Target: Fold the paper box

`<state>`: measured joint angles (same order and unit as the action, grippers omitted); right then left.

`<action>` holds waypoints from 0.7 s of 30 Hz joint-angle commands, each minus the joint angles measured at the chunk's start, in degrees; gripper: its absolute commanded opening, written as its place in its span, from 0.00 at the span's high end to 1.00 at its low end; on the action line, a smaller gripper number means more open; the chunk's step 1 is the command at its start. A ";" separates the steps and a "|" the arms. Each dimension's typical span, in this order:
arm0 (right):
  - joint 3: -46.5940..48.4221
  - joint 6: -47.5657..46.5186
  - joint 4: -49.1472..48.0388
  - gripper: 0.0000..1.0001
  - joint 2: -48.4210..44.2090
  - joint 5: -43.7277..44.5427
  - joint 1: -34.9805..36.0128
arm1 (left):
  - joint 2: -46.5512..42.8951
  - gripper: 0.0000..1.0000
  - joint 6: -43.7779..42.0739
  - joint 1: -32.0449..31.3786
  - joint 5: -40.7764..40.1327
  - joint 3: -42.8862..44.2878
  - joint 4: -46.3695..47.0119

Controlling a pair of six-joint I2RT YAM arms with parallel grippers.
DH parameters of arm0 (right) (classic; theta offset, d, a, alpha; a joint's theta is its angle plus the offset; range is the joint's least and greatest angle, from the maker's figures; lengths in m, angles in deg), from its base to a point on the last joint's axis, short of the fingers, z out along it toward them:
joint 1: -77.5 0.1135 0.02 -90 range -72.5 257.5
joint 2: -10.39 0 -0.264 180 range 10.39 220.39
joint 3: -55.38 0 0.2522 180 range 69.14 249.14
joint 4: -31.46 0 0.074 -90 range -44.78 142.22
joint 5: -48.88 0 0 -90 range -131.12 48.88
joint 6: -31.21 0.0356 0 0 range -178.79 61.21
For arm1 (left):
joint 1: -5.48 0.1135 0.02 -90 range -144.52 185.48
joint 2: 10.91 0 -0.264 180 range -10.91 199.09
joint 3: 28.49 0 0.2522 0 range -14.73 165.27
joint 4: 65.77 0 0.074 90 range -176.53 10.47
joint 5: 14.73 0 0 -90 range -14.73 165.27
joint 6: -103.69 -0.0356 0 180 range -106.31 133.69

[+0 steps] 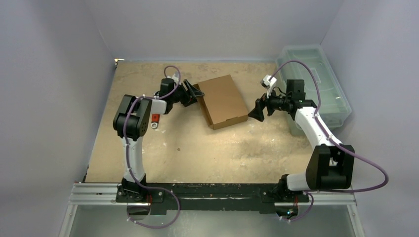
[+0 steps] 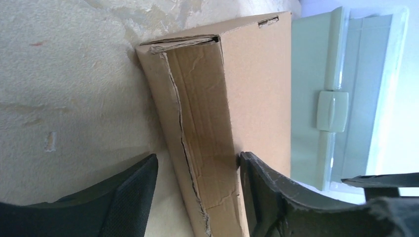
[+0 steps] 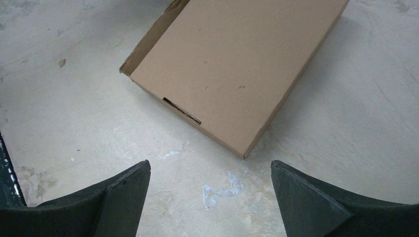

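The left wrist view cut the paper box (image 2: 247, 89) off at the bottom edge and the green bin (image 2: 316, 74) at the right. The right wrist view cropped the box's far end. From above, we couldn't tell whether the left gripper (image 1: 193, 94) touched it.

Worn sand-coloured tabletop (image 1: 222, 153) — plain pale-grey walls (image 1: 212, 24) rise behind and beside it, a translucent pale-green plastic bin (image 1: 316, 64) at its far-right corner.

Soft even light, mild top-view blur.
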<state>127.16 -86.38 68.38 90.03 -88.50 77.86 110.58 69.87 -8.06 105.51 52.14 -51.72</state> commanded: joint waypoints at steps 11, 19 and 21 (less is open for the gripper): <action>0.69 -1.69 1.18 0.06 1.29 -1.32 0.01 | -11.89 0.74 5.57 -2.72 -3.07 -13.04 5.27; 0.78 -1.94 1.56 0.06 1.66 -1.17 0.03 | -23.62 0.81 13.88 -13.56 -13.77 -35.05 18.89; 0.78 -2.77 2.11 0.06 1.60 -2.00 -0.02 | -26.28 0.80 14.94 -15.26 -15.78 -40.27 24.83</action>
<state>127.16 -87.39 69.65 91.65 -88.69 77.86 89.27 80.32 -20.24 96.31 20.14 -40.16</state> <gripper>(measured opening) 0.942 0.191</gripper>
